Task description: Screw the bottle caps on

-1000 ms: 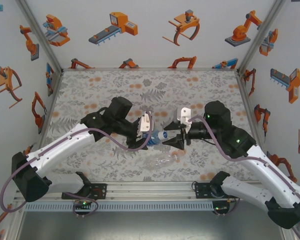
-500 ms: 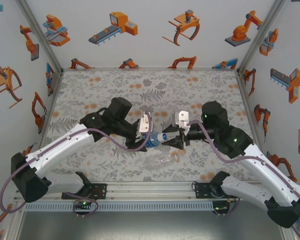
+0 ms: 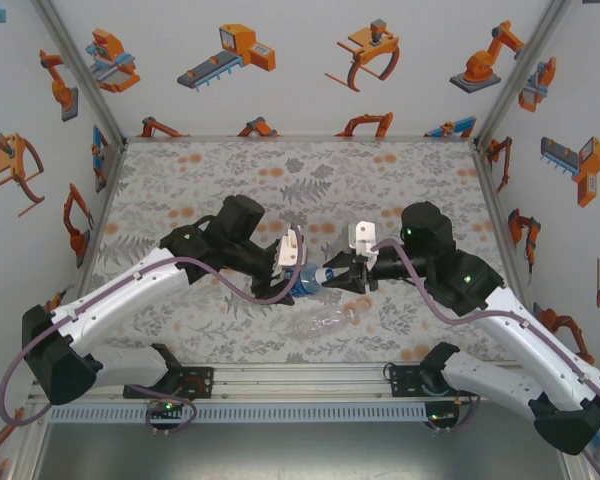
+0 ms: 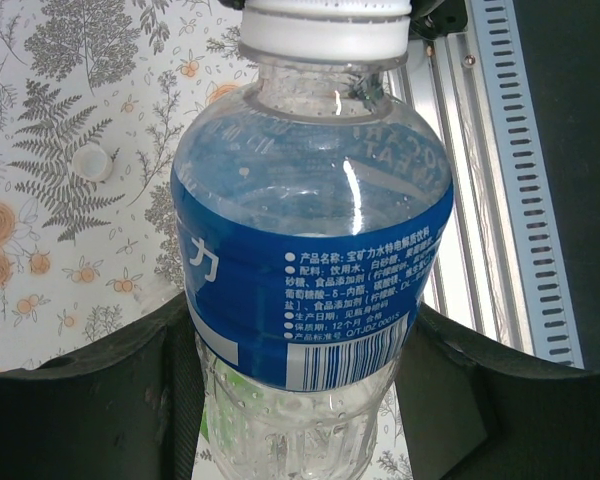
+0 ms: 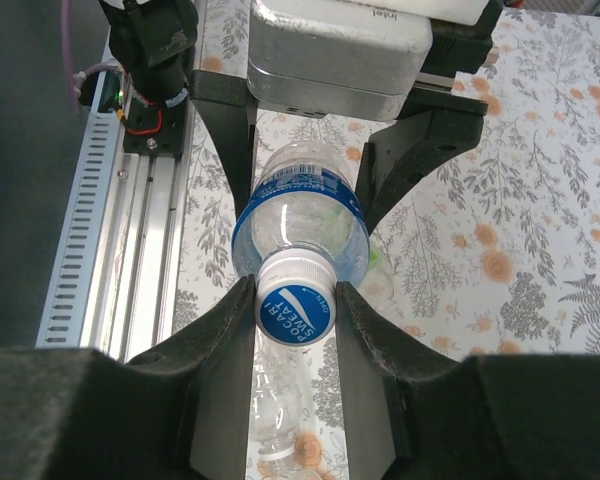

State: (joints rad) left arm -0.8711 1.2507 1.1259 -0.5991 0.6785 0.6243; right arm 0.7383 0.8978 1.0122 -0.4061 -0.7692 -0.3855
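A small clear blue-labelled bottle (image 3: 302,280) is held between two robot arms, just beyond the middle of the aluminium rail (image 3: 300,385) that runs along the near edge of the table. The bottle is tilted, neck end up. Seen from above, its long axis runs roughly parallel to the rail, and its neck points to the robot's right, angled a little away from the rail.

The left gripper (image 3: 298,280) is clamped around the bottle's body. In the left wrist view its dark fingers (image 4: 130,400) press on both sides of the lower body, under the blue label, and the rail is on the right of the picture.

The right gripper (image 3: 332,274) faces the bottle's mouth and is closed on the white cap (image 3: 326,272) sitting on the neck. In the right wrist view the cap's blue printed top (image 5: 296,303) faces the camera, with one black finger (image 5: 225,325) touching each side of it. Whether the cap is fully threaded on cannot be told.

A colourless bottle (image 3: 330,322) lies on the floral mat (image 3: 230,180) between the rail and the held bottle. Its neck also points right and slightly away from the rail.

A loose white cap (image 4: 95,162) rests on the mat, farther from the rail than the held bottle.
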